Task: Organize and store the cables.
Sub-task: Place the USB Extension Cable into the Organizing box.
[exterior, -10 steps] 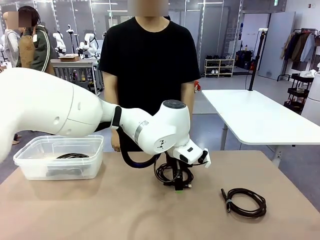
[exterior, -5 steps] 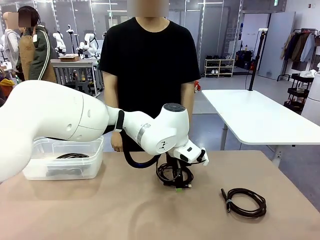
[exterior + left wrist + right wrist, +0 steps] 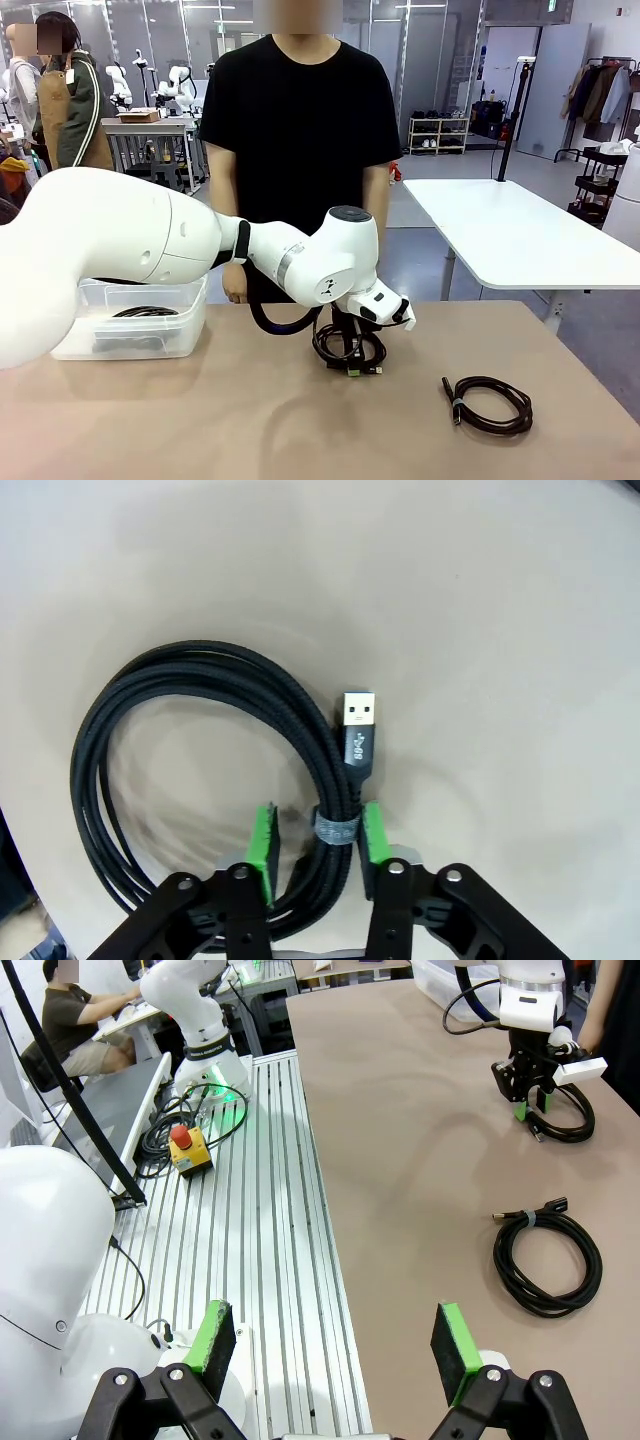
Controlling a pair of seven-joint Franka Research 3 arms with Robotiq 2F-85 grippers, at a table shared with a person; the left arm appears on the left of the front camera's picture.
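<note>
Bright, even overhead light is provided. Soft, faint shadows are cast on the table (image 3: 200, 430). Barrel distortion is seen at edges of 2 wrist views; far bkgd is softened.

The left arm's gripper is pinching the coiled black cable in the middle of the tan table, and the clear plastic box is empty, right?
Not quite. The clear plastic box is not empty: the front view shows another coil of black cable lying inside it. The rest holds: the left gripper is shut on the coiled black cable in the middle of the tan table.
</note>
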